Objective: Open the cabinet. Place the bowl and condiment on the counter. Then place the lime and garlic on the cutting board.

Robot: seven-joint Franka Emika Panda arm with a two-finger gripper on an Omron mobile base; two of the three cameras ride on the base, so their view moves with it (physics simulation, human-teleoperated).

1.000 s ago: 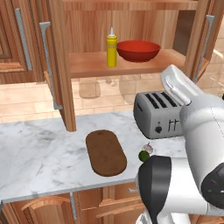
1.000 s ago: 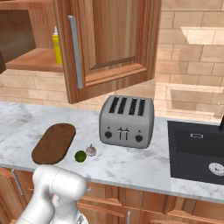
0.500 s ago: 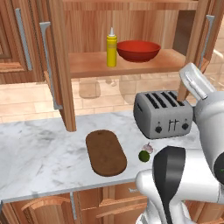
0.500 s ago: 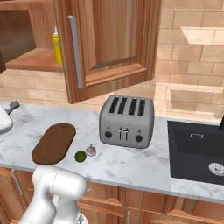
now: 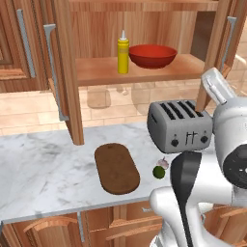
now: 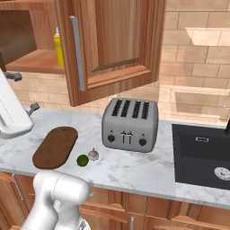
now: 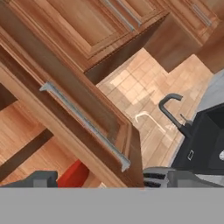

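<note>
The cabinet (image 5: 144, 72) stands open, both doors swung out. On its lower shelf a yellow condiment bottle (image 5: 123, 53) stands left of the red bowl (image 5: 152, 55). My gripper (image 6: 23, 92) hangs open and holds nothing, out in front of the shelf near the right door (image 6: 112, 45), above the toaster. In the hand view its fingertips (image 7: 39, 178) are spread wide, with the bowl's red edge (image 7: 74, 175) low between them. On the counter (image 5: 43, 164) the dark cutting board (image 5: 116, 168) lies bare. The lime (image 5: 158, 172) and garlic (image 5: 164, 163) sit close together just to its right.
A silver toaster (image 6: 130, 125) stands on the counter right of the board. Further right is a black sink (image 6: 202, 155) with its faucet (image 7: 173, 111). The left door (image 5: 65, 72) juts out over the counter. Low cabinets run beneath the counter.
The arm has swung up and to the right, and the hand has risen to shelf height near the right door. The jaws stayed open. Nothing on the shelf or counter moved.
</note>
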